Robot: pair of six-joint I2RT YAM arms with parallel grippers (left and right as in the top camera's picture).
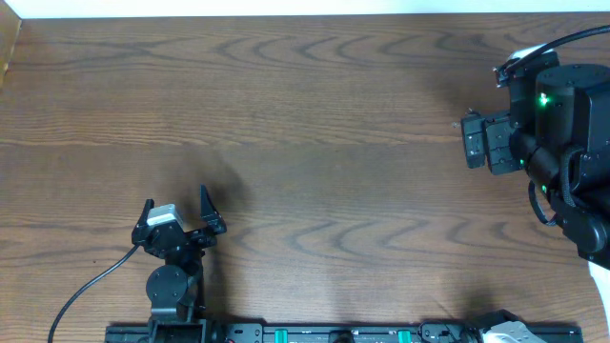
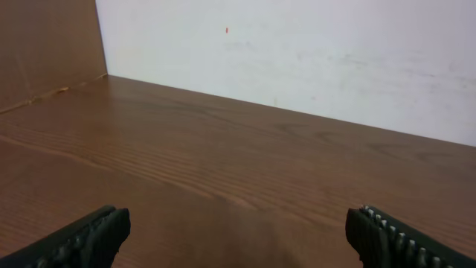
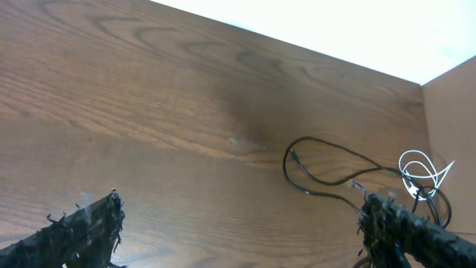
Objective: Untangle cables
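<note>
In the right wrist view a thin black cable lies in loose loops on the wooden table, and a short white cable is coiled just right of it, near the corner. My right gripper is open and empty; its right finger sits at the near end of the black cable, contact unclear. In the overhead view the right gripper is at the far right and the arm hides the cables. My left gripper is open and empty near the front left, and its own view shows only bare table.
A brown cardboard wall stands right of the cables, and another at the table's left end. A white wall runs along the back. The arms' base rail lines the front edge.
</note>
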